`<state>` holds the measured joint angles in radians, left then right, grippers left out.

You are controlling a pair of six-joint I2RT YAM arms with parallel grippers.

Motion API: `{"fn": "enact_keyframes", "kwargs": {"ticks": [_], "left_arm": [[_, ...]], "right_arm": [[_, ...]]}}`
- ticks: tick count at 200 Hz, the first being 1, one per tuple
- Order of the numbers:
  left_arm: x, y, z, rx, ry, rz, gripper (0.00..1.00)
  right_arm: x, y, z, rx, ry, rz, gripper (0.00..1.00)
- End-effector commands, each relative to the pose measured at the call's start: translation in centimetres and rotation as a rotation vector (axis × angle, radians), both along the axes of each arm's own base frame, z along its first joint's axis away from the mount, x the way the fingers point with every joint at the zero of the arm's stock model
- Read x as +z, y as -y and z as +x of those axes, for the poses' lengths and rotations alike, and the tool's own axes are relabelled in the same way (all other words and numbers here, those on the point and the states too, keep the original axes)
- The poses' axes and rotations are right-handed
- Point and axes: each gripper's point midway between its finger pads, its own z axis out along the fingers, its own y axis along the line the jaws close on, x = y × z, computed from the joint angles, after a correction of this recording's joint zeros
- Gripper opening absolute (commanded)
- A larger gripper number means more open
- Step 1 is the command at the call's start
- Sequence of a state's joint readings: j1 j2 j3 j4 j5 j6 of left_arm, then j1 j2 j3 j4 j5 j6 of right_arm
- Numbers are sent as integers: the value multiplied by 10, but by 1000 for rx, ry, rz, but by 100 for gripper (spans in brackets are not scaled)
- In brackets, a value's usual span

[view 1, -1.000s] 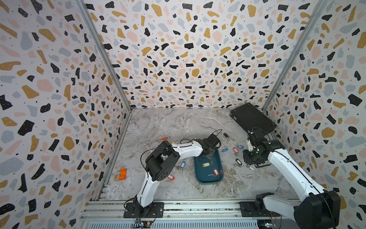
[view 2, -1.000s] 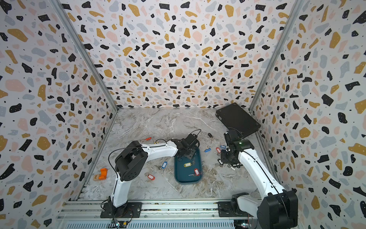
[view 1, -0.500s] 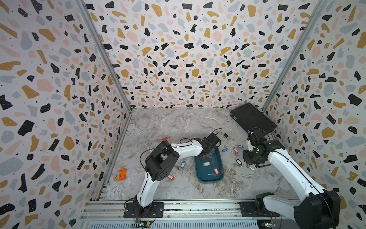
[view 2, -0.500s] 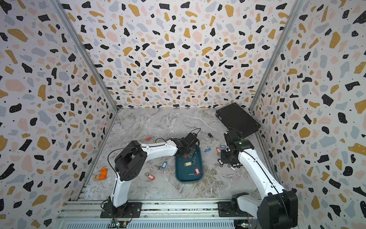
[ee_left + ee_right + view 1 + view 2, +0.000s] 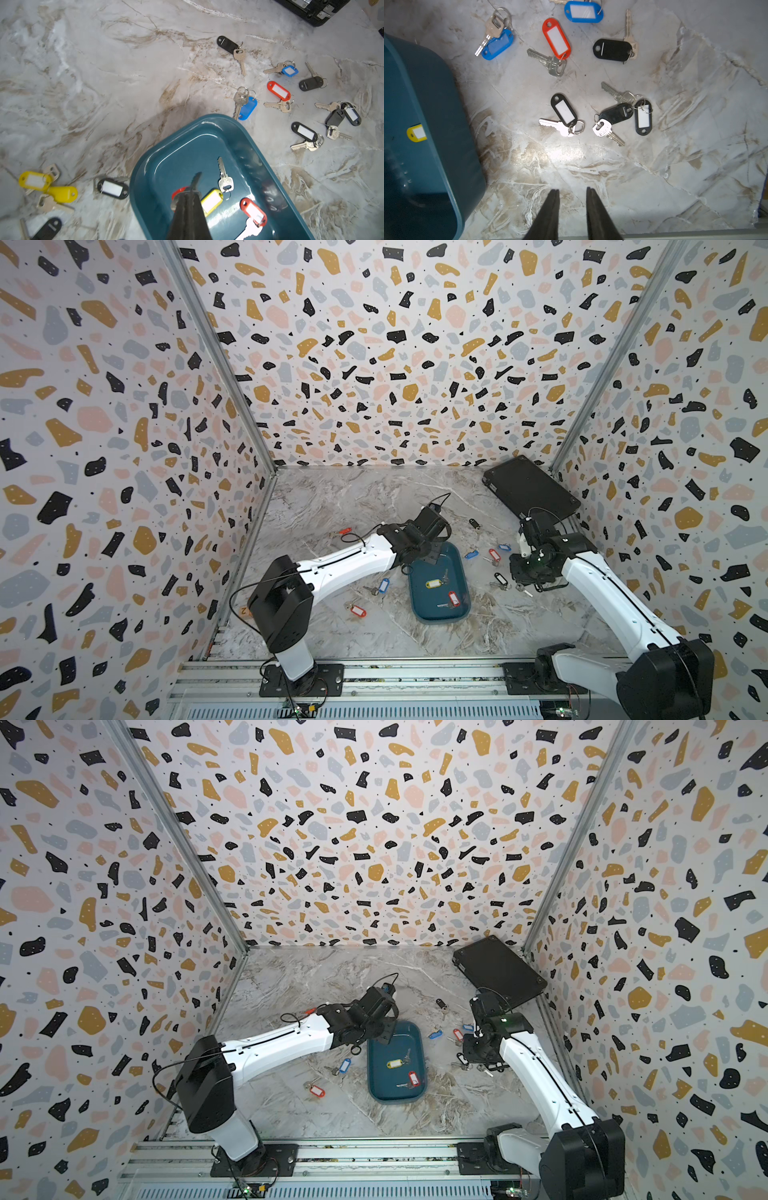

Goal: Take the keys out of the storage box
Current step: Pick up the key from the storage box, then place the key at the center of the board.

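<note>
- Step in hand, as judged: one red-tagged key (image 5: 179,192) is to be lifted out of the storage box (image 5: 428,608). The box lies near the middle of the desk (image 5: 332,497), a little toward its front edge.
- The left gripper (image 5: 195,188) is closed tight. The red tag and a ring are seen pressed at its fingertips, so a pinch on that key is taken as likely — the contact itself is partly hidden.
- For a clean lift, a straight rise is advised until the dangling key clears the box wall. A carry toward the desk's left edge, where loose keys (image 5: 383,585) lie, is then suggested.
- A yellow-tagged key (image 5: 212,200) and a second red-tagged key (image 5: 253,211) are left in the box, just beside the pinch. Snagged rings are to be watched for.
- The left arm (image 5: 353,560) is stretched forward, with the wrist bent down over the box's far left corner.
- The right gripper (image 5: 572,190) is held low over bare desk between the box and the right edge — jaws narrowly apart, nothing between them.
</note>
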<state>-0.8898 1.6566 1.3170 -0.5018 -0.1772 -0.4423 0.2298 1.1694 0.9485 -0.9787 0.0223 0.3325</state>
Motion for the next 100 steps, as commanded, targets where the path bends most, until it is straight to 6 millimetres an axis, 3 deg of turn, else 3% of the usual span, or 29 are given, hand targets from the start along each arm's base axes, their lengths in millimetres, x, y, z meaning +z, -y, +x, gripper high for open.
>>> {"fn": "enact_keyframes", "kwargs": {"ticks": [1,24,51,72,100], "left_arm": [[12,-41,-5,102,-24,14,0],[16,-91,-6,220,-82,-19,0],[8,-168,-11,441,-120,21,0],[-15,-222,-21,627,-173,24,0],[-54,-262,-39,795,-275,16,0]], "right_arm": [[1,1,-4,-5,-2,6,27],[1,0,-5,-2,1,11,27],[1,-1,-5,0,1,19,27],[1,-2,-5,3,2,24,27],[1,-3,-6,4,2,27,27]]}}
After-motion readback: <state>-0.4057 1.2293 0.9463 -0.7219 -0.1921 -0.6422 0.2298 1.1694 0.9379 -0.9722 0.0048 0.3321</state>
